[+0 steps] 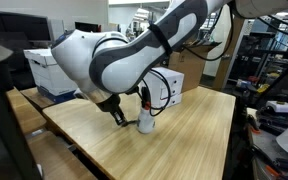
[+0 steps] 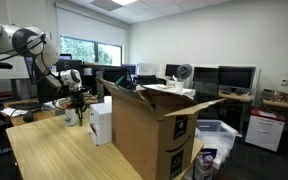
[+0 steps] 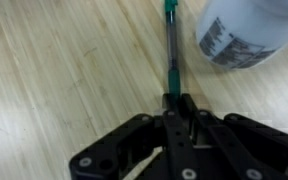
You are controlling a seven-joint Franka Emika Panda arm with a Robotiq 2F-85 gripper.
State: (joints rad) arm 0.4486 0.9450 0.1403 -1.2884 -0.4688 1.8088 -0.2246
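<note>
Wrist view: claw (image 3: 176,103) clamped on the green pen (image 3: 170,45) at its lower end, so the shaft runs up-frame beside the upper-right white bottle (image 3: 249,30).

Green pen (image 3: 170,50) gripped at lower end between closed jaws of gripper (image 3: 177,104). Pen shaft extended toward top edge over wooden tabletop (image 3: 64,70). White labelled bottle (image 3: 246,30) seen just beside pen, upper right.
</note>
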